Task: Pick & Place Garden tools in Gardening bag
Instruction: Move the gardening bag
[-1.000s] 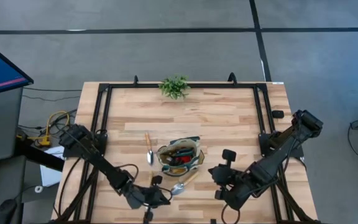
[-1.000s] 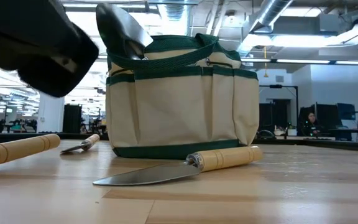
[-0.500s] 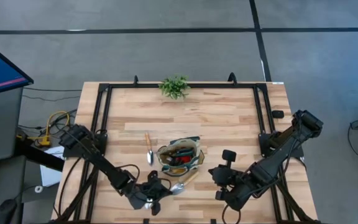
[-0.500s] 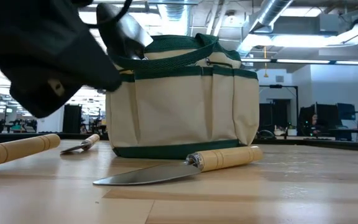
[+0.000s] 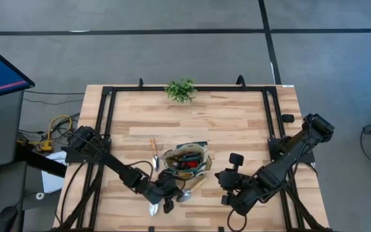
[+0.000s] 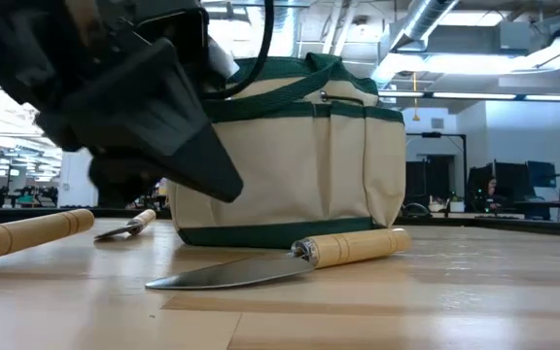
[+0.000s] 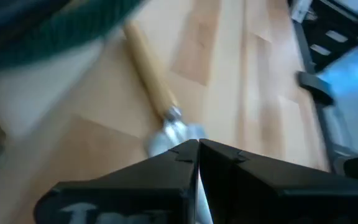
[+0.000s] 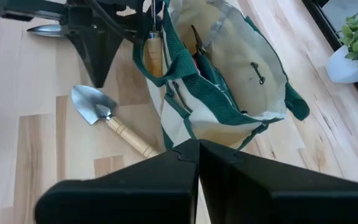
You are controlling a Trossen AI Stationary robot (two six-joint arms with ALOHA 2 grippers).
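Garden tools are found partly inside and partly around the gardening bag [image 5: 187, 161], which stands upright near the middle of the table [image 5: 224, 122], slightly toward its front edge.

- Bag: tan fabric with green trim and loop handles; mouth open. Dark-handled shears [image 8: 199, 45] and a red item [image 5: 184, 165] are seen inside.
- Trowel [image 5: 190, 191]: silver blade, light wooden handle, laid flat on the table just in front of the bag, handle end near the bag's base. In the low view it is seen lying in front of the bag [image 6: 290, 264].
- Second trowel [image 5: 154, 154]: laid flat just beside the bag, on the left arm's side.
- Third tool [image 5: 153, 208]: silver blade at the front edge of the table, near the left arm.
- Left gripper [image 5: 167, 206]: fingers pressed together, nothing held, positioned low just in front of the bag, next to the trowel blade.
- Right gripper [image 8: 198, 149]: fingers pressed together, nothing held, kept at the front right of the table, apart from the bag.
- Green plant [image 5: 181, 89]: placed at the far edge of the table.
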